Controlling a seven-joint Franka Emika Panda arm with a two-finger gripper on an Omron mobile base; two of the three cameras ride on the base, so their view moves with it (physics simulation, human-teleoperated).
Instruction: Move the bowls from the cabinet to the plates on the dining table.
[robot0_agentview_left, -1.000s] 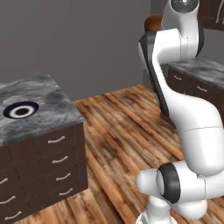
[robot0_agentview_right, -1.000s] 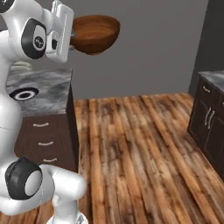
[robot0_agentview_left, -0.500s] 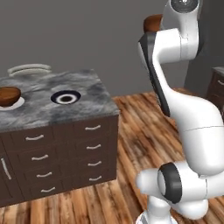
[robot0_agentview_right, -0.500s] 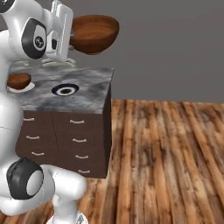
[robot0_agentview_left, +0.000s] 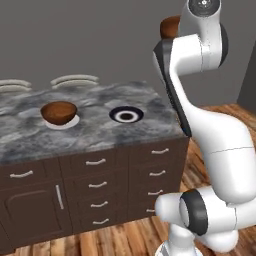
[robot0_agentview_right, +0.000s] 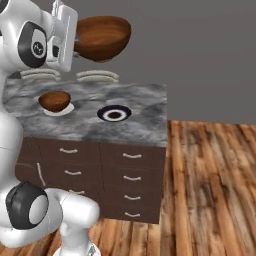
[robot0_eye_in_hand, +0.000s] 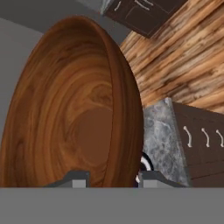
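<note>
base: turned, camera moved | dining table (robot0_agentview_left: 95, 131): now centred | white-plate bowl (robot0_agentview_left: 59, 112): now in view

Rendered home kitchen, marble-topped dining table (robot0_agentview_left: 95, 131) over dark drawers (robot0_agentview_left: 95, 185), wood plank floor (robot0_agentview_right: 210, 180), grey walls

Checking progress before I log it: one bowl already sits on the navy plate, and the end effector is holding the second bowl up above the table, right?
Not quite. The placed bowl sits on the white plate, as the left base view shows; the navy plate is bare. The end effector does hold the second bowl above the dining table.
</note>
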